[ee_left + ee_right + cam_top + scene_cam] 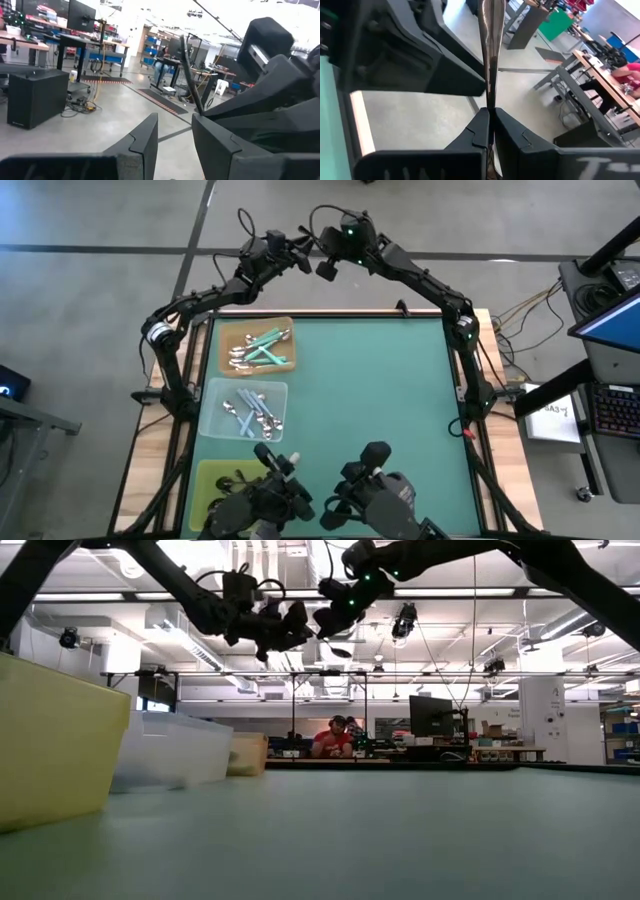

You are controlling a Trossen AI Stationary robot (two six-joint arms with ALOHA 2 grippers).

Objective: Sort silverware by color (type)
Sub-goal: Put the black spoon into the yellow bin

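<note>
No writing, label, brand, number or sign can be made out with any certainty in these views. A white sheet of paper (552, 420) lying beside the table in the high view carries some dark print, but it is too small to read. In the right wrist view faint white marks sit on the dark bar (600, 167) at the near edge, too blurred to tell as letters. The monitors and shelves in the room behind show nothing legible
</note>
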